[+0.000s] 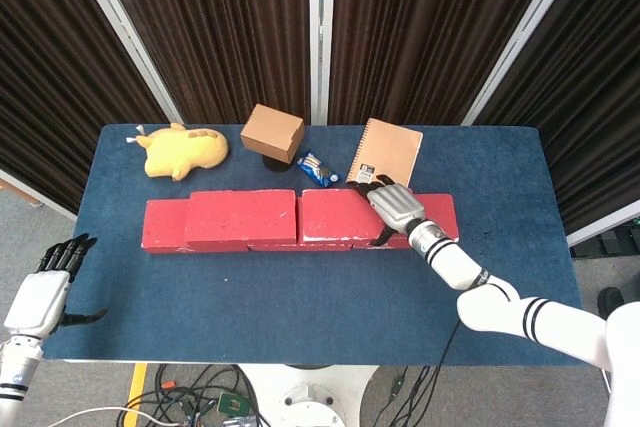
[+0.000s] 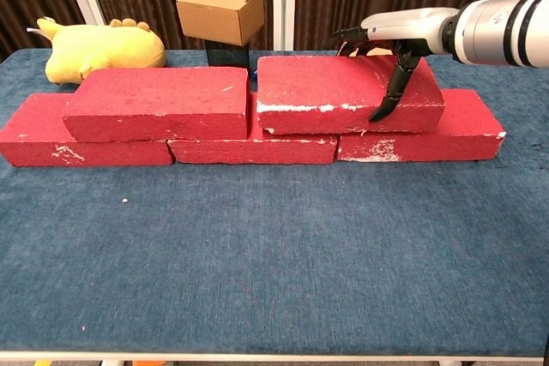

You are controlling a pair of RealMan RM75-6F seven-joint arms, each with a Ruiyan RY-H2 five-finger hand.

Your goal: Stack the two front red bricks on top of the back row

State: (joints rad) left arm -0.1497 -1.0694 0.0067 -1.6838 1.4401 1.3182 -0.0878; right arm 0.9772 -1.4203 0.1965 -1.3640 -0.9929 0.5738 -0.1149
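Chest view shows our right hand clamped over the right end of the 2nd upper brick, held lengthwise slightly above the back row, just beside the 1st.

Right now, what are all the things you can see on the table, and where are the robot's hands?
Red bricks: five; three in a bottom row, one stacked on top, left, and one held slightly above, right.
Plush toy: one, yellow, back left.
Cardboard box: one, brown, back middle, on a dark stand.
Small packet: one, blue, behind the bricks.
Notebook: one, tan, spiral-bound, back right.
Table: one, blue cloth.
Left hand: beside the table's front left corner, holding nothing.
Right hand: grips the right top brick.
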